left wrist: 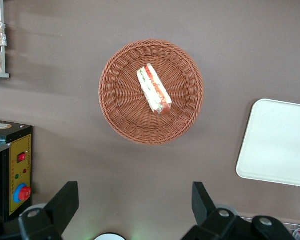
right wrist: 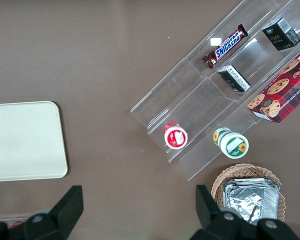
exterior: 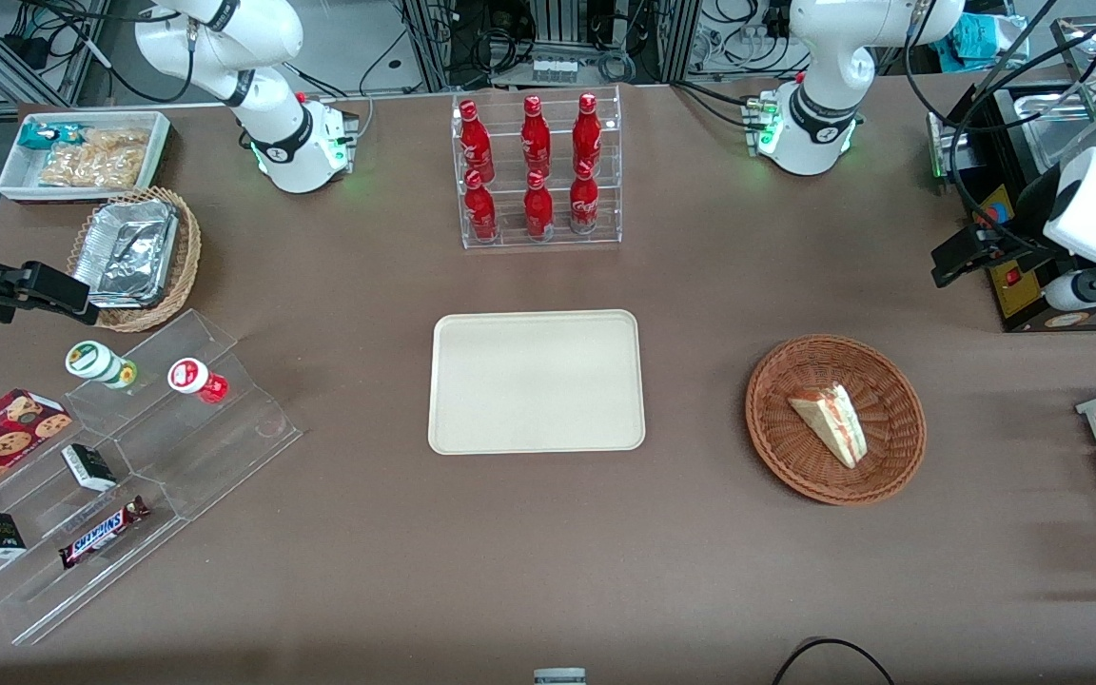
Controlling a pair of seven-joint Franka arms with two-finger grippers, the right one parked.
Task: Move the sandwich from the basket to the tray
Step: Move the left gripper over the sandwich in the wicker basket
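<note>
I see the sandwich (exterior: 831, 420) lying in the basket (exterior: 795, 468), slightly off the middle. It is on its side, long axis diagonal; its narrow tip points toward the table edge nearest the front camera, and its filling edge faces the working arm's end. The basket sits on the brown table (exterior: 700, 285), beside the tray (exterior: 537, 381) and apart from it. The tray is bare. My gripper (left wrist: 135, 207) hangs high above the table, farther from the front camera than the basket, fingers (left wrist: 65, 200) spread wide, gripping nothing.
</note>
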